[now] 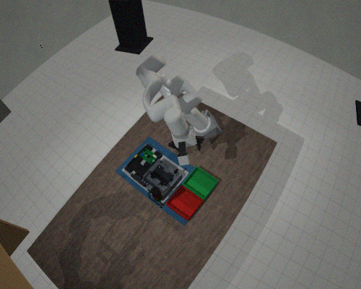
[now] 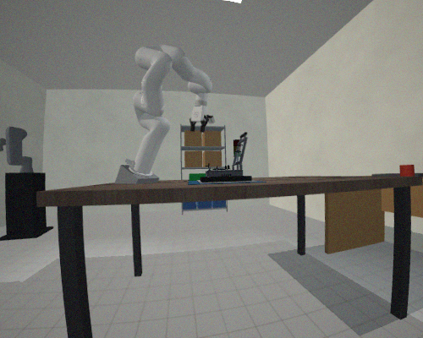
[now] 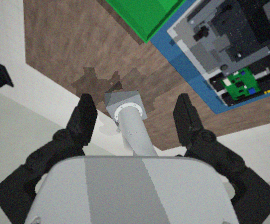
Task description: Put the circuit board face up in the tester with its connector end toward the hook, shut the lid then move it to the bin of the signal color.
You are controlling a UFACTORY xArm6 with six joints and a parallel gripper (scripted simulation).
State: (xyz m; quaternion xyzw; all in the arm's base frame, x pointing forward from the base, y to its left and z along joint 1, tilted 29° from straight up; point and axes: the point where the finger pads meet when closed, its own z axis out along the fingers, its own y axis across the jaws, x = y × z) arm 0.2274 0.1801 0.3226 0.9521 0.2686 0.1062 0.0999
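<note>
The green circuit board (image 1: pixel 148 155) lies face up in the far pocket of the black tray (image 1: pixel 139 165); it also shows in the wrist view (image 3: pixel 240 84). The grey tester (image 1: pixel 165 174) stands beside the tray on the blue mat, and its lid (image 2: pixel 239 153) stands raised. The signal tower (image 1: pixel 156 195) is at the tester's near corner; I cannot tell its light. My gripper (image 1: pixel 183 147) (image 2: pixel 200 123) is open and empty. It hangs high above the table, between the arm's base and the mat, its fingers wide apart and pointing down.
The green bin (image 1: pixel 200 182) and the red bin (image 1: pixel 184 202) stand side by side on the mat next to the tester. The green bin also shows in the wrist view (image 3: pixel 146 15). The arm's base (image 3: pixel 126 105) is off to the side of the gripper.
</note>
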